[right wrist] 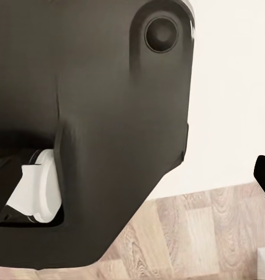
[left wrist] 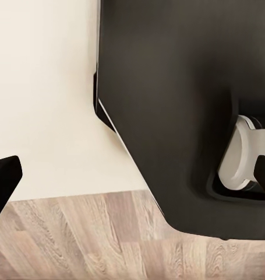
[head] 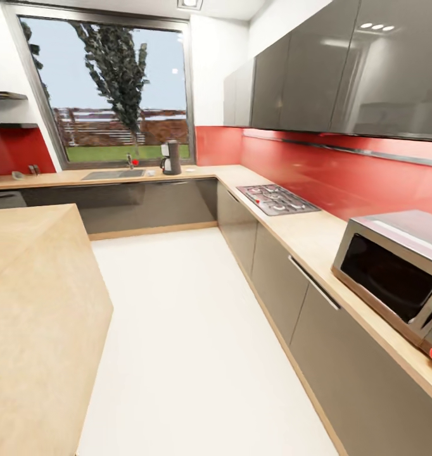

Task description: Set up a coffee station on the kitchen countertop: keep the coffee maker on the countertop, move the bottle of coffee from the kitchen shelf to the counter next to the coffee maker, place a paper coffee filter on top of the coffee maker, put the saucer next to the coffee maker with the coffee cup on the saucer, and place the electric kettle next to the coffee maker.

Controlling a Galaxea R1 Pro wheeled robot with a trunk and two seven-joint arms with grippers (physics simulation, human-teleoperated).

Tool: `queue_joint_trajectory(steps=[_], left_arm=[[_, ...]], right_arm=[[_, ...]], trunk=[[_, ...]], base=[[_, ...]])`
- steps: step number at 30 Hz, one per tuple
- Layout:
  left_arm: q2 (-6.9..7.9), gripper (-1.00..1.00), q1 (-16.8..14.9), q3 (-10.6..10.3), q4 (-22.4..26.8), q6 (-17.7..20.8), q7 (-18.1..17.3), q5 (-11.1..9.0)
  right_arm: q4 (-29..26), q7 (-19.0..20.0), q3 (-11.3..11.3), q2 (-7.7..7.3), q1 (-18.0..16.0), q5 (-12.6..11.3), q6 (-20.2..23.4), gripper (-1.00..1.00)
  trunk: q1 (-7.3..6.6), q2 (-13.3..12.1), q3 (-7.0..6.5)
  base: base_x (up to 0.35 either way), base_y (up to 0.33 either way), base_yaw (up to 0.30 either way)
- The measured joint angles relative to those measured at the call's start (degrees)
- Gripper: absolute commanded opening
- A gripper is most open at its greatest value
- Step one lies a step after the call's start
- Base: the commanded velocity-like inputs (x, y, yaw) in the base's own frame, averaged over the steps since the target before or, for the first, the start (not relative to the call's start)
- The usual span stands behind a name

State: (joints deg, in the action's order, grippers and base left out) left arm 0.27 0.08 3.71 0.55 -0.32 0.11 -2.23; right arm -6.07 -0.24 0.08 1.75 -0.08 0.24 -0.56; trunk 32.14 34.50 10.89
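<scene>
Both claws are open: two dark fingertips are poking into the left wrist view and two (right wrist: 264,172) into the right, wide apart over the robot's black base (left wrist: 167,99) and pale floor. Far ahead, the coffee maker (head: 171,158) is standing on the bench (head: 197,171) under the window (head: 108,88); a microwave (head: 393,272) is sitting nearer, right of the hob (head: 276,199)

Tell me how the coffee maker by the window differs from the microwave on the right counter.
The coffee maker is tall, narrow and far off below the window; the microwave is wide, boxy and close by. The coffee maker looks dark grey, while the microwave is silver with a dark door and a red knob. Both stand on the kitchen countertop.
</scene>
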Motion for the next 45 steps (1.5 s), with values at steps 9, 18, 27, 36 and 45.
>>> queue_joint_trajectory(steps=[9, 18, 27, 36, 45], left_arm=[[0.00, 1.00, 0.0, 0.0, 0.0, 0.0, 0.0, 0.0], [0.05, 1.00, -0.1, 0.0, 0.1, 0.0, 0.0, 0.0], [2.86, 1.00, -4.8, 0.1, 8.7, 0.0, -0.2, 0.0], [4.69, 1.00, -14.7, 0.2, 12.8, 0.0, -0.6, -5.6], [5.00, 1.00, -17.4, 0.0, 14.8, -5.4, -0.4, -7.9]], right_arm=[[0.0, 0.0, 0.0, 0.00, 0.0, 0.0, 0.0, 1.00], [-0.2, 0.0, 0.0, -0.20, 0.0, 0.0, 0.0, 1.00], [-18.0, -0.1, -0.1, -2.73, 0.0, 0.1, -1.2, 1.00], [-31.7, 0.1, -0.1, -2.97, -0.1, 0.0, -6.6, 1.00], [-32.1, 0.3, -0.4, -3.06, -0.1, -0.1, -12.4, 1.00]], trunk=[[-1.98, -3.6, -1.45], [-3.96, -7.2, -3.07], [-5.94, -10.9, -4.73], [-6.39, -11.7, -5.09], [-6.39, -11.7, -5.08]], base=[[0.000, 0.000, 0.179], [0.000, 0.000, 0.007], [0.000, 0.000, 0.000], [0.000, 0.000, 0.000], [0.000, 0.000, 0.000]])
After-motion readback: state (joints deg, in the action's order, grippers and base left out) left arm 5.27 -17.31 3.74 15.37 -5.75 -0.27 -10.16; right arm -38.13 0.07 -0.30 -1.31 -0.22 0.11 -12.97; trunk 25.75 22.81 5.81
